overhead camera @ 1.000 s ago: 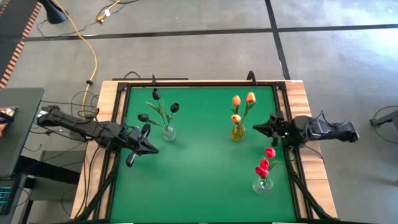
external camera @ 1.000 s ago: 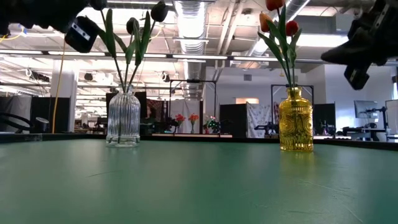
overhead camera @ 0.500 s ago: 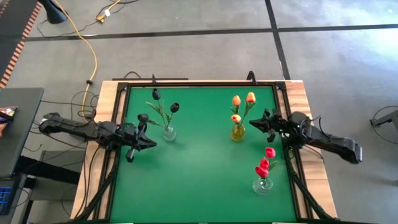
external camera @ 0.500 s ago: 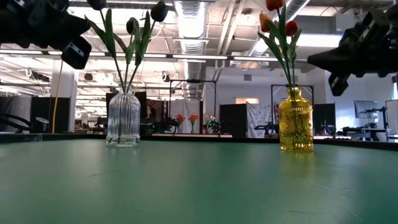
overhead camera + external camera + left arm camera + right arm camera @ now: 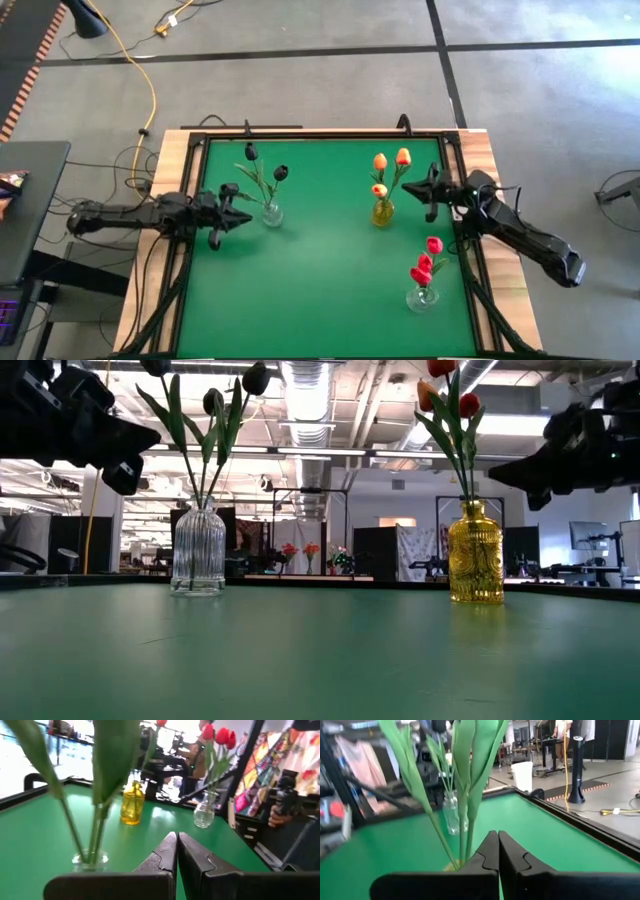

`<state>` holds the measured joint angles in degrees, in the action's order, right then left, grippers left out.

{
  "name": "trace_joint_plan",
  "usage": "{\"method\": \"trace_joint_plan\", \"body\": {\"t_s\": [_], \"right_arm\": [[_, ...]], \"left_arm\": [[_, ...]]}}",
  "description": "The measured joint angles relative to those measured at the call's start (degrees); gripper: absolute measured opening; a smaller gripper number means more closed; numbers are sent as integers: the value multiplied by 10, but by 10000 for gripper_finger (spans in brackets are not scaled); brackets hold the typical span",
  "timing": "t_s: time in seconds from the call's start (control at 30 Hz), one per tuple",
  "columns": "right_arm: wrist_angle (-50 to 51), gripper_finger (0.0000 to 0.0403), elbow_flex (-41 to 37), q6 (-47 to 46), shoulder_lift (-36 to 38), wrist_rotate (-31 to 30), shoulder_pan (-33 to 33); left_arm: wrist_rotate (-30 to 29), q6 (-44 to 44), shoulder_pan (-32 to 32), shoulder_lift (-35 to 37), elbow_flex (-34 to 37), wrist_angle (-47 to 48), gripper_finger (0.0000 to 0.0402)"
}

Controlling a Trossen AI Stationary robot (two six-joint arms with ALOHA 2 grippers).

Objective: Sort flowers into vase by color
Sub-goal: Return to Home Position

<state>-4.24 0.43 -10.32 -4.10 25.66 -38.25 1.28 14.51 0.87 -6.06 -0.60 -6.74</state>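
Three vases stand on the green table. A clear ribbed vase holds the black tulips. A yellow vase holds the orange tulips. A clear vase near the right edge holds the red tulips. All stems stick into the vase mouths. My left gripper is shut and empty, just left of the ribbed vase. My right gripper is shut and empty, just right of the orange tulips' leaves.
A black frame rail runs around the table, with wood margins outside it. Open green surface lies in the middle and near part. A person's hand shows beyond the table's right side. Cables lie on the floor.
Both arms have swung, and each gripper has turned with its arm. The left gripper's tip has drifted toward the far edge, closer to the ribbed vase. The right gripper's tip has drifted toward the far edge, beside the orange tulips. Both stayed shut. The vases and flowers have not moved.
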Motion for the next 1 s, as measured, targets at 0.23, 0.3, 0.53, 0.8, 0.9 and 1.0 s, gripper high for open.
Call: {"method": "trace_joint_plan", "body": {"t_s": [0.23, 0.3, 0.53, 0.8, 0.9, 1.0], "right_arm": [[0, 30, 0, 105, -49, 2, -15], [0, 33, 0, 121, -60, 1, -15], [1, 36, -1, 123, -90, -1, -15], [1, 37, -1, 123, -98, -1, -15], [1, 37, -1, 123, -98, -1, -15], [1, 38, -1, 123, -98, -2, -15]], "left_arm": [[-23, -4, -39, 30, 0, 54, 0], [-38, -22, -46, 24, 0, 52, 0], [-55, -97, -50, 23, -3, 61, 0], [-56, -118, -50, 23, -4, 62, 0], [-56, -114, -50, 23, -4, 63, 0], [-56, -119, -50, 23, -4, 63, 0]]}}
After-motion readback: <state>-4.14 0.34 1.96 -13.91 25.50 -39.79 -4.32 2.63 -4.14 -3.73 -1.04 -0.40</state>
